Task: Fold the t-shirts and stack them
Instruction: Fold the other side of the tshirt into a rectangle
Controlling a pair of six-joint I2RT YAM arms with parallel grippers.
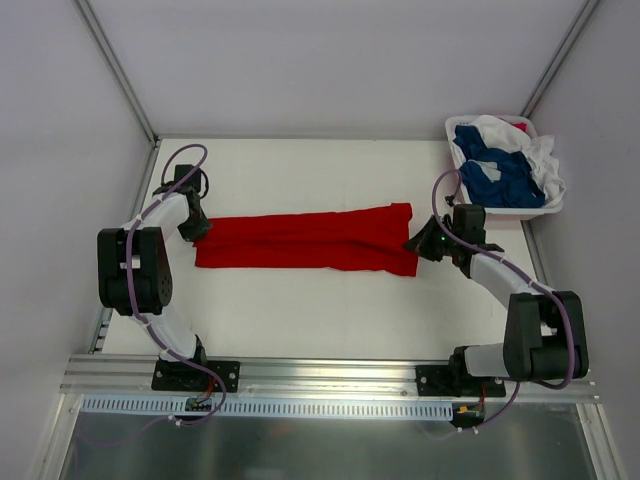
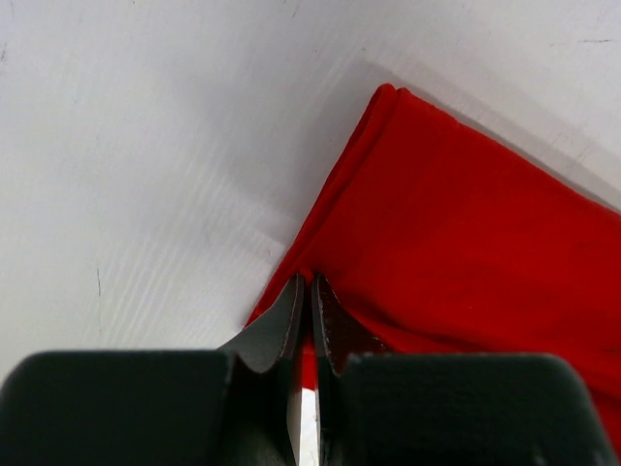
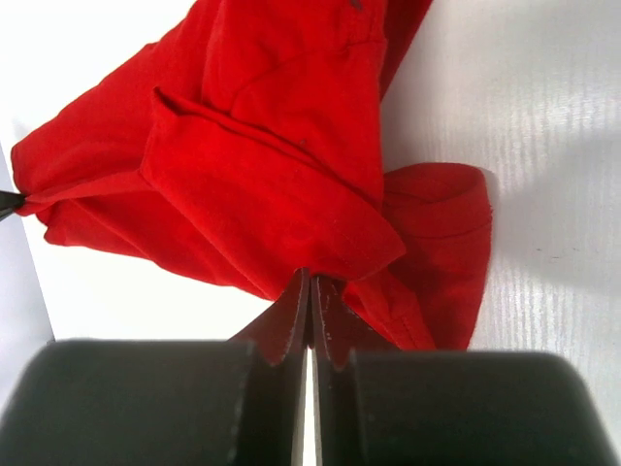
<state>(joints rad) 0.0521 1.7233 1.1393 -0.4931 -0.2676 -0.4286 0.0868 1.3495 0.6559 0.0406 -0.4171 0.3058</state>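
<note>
A bright red t-shirt (image 1: 305, 240) lies folded into a long band across the middle of the white table (image 1: 300, 310). My left gripper (image 1: 196, 230) is shut on its left end; in the left wrist view the cloth (image 2: 466, 223) is pinched between the closed fingertips (image 2: 309, 283). At the shirt's right end my right gripper (image 1: 416, 245) is shut on the fabric, and the right wrist view shows a red fold (image 3: 262, 165) pinched at the tips (image 3: 310, 279). Dark blue t-shirts (image 1: 497, 175) and white ones (image 1: 540, 160) lie bunched in the basket.
A white plastic basket (image 1: 520, 212) stands at the table's far right corner, close behind the right arm. Grey walls and metal frame posts enclose the table on three sides. An aluminium rail with both arm bases (image 1: 320, 378) runs along the near edge.
</note>
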